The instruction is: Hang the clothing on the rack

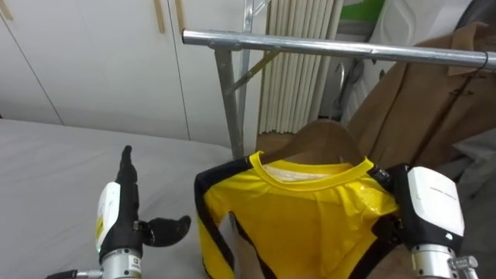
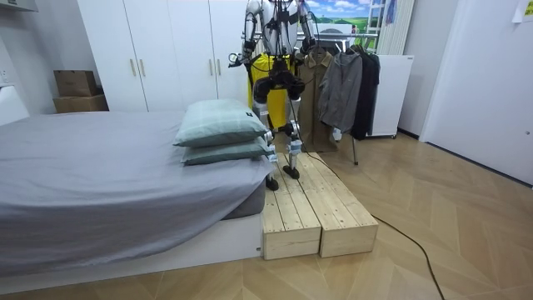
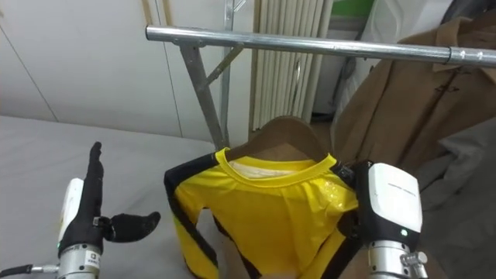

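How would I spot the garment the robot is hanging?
Look at the metal rail across the top, where a brown coat hangs on the right. Below the rail's middle is a shirt on a wooden hanger: bright yellow with black trim, unlike the brown coat.

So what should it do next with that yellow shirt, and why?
Probably lift the yellow shirt on its wooden hanger up toward the metal rail. The hanger's top sits below the rail, the right hand is at the shirt's shoulder, and the left hand hangs open beside it, holding nothing.
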